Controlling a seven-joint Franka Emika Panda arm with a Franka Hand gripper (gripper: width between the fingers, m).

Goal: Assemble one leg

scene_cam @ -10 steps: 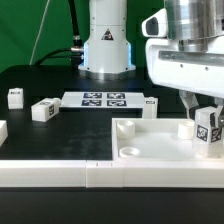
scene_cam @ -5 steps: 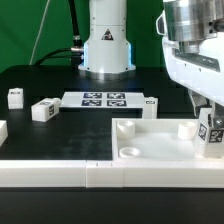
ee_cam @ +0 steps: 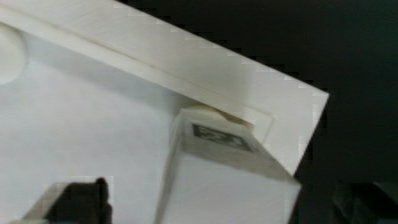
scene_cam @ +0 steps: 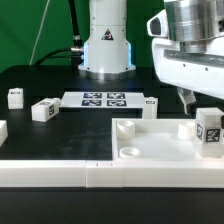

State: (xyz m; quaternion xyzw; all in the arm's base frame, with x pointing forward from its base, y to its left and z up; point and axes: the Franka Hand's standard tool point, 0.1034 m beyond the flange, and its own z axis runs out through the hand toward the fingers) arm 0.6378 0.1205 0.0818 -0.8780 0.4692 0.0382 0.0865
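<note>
The leg (scene_cam: 209, 134) stands upright at the lower right of the exterior view, its tagged face toward the camera, planted at the near right corner of the large white panel (scene_cam: 150, 140). The gripper (scene_cam: 192, 98) hangs just above and slightly to the exterior view's left of it; one dark finger (scene_cam: 187, 98) shows below the white wrist housing, left of the leg, and the tip of the other shows at the right edge of the frame, on the leg's other side, so the jaws are apart. In the wrist view the leg (ee_cam: 222, 160) appears at the panel's (ee_cam: 89, 110) corner with its tag partly visible, and a dark fingertip (ee_cam: 75, 200) pokes into the lower left of that frame, blurred. The leg's base is cut by the panel's raised rim, so how it seats there is hidden. A round socket (scene_cam: 129, 152) sits near the panel's front edge. On the black table (scene_cam: 40, 85), two more tagged white posts (scene_cam: 44, 110) (scene_cam: 15, 97) lie at the left, another small piece (scene_cam: 150, 106) near the centre, and the marker board (scene_cam: 104, 98) lies flat behind them. The arm's white base (scene_cam: 107, 45) rises at the back, with green fabric (scene_cam: 30, 30) behind it.
</note>
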